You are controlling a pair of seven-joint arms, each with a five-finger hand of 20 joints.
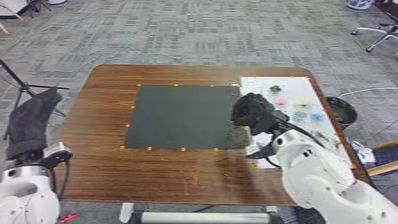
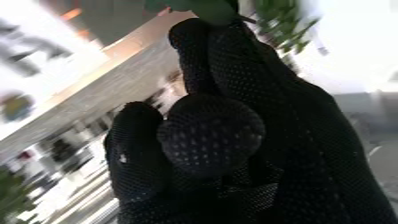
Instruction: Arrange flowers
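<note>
Taking the middle of the surface (image 1: 160,175) as the clock's centre, the left hand (image 1: 34,120) lies out towards nine, relaxed and holding nothing. The dark mat (image 1: 178,117) spreads around twelve; towards two, the right hand (image 1: 251,111) is over its border with the white board (image 1: 254,81), seeming to pinch green leaves (image 2: 211,11) at its fingertips. Beyond it, also towards two, sit the blue flowers (image 1: 316,118), then the yellow flower (image 1: 304,101) and pink flower (image 1: 281,103). For a tidy placement, keep the grip light and low on the stem, lift clear of neighbouring blooms, and release only once the stem is supported.
</note>
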